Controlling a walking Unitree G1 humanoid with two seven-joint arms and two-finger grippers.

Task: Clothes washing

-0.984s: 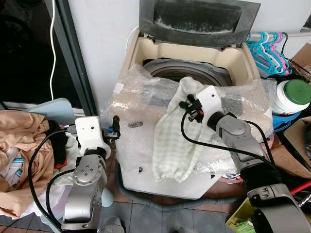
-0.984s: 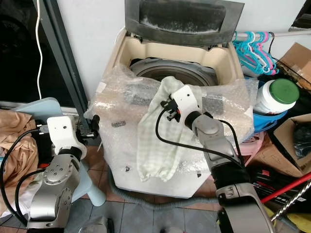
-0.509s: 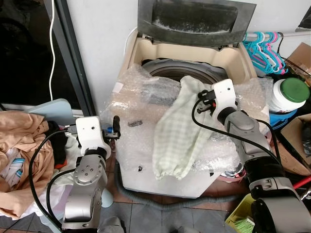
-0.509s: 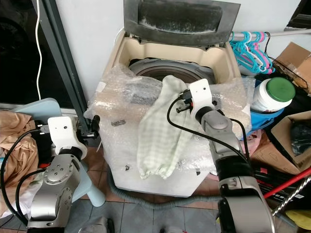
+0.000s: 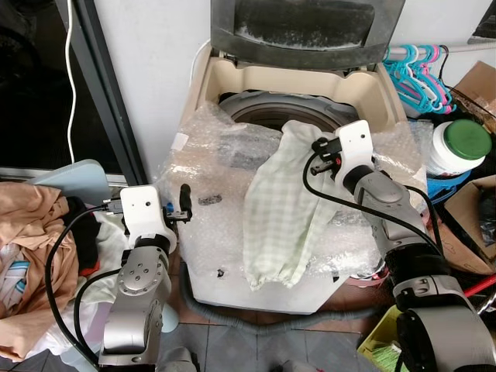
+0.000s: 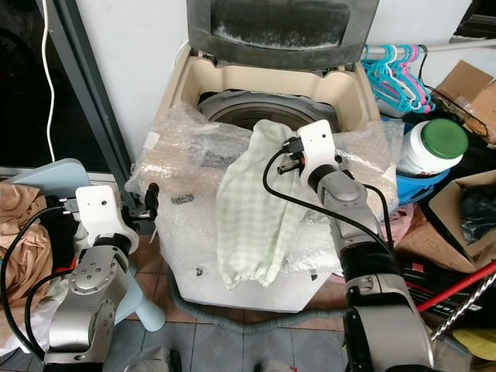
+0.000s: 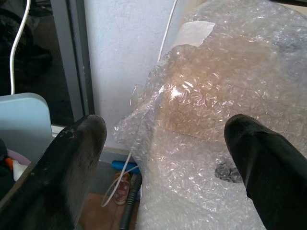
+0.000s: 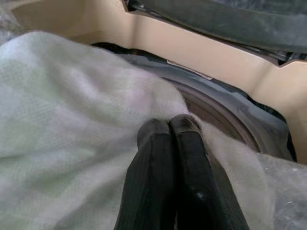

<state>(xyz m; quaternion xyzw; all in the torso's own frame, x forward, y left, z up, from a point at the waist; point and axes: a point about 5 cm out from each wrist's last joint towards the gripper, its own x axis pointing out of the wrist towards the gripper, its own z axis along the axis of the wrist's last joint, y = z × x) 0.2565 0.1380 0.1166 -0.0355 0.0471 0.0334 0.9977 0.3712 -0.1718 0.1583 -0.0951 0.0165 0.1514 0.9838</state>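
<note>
Right gripper (image 8: 169, 125): we see its two black fingers pressed together with a fold of the pale green checked cloth (image 5: 283, 205) pinched between them, at the front rim of the washing machine (image 5: 302, 85). Our fingertips sit just over the edge of the drum opening (image 5: 279, 116). The cloth hangs from that pinch down the machine's front, draped over the bubble wrap (image 5: 209, 178) that covers the top and front panel; its lower end is bunched and ends above the bottom edge.

Left gripper (image 7: 163, 139): fingers spread wide, holding nothing, near the wrapped left corner of the machine, not touching it.

Hard to make out: the drum's inside is dark, and the gripper's own body hides our right fingertips in the head views. The raised lid (image 5: 306, 23) is cut off at the top.

Room: a heap of tan clothes (image 5: 31, 232) lies on our left, a green-lidded jar (image 5: 461, 147) and hangers (image 5: 418, 70) crowd the right. The drum opening is free behind the cloth.
</note>
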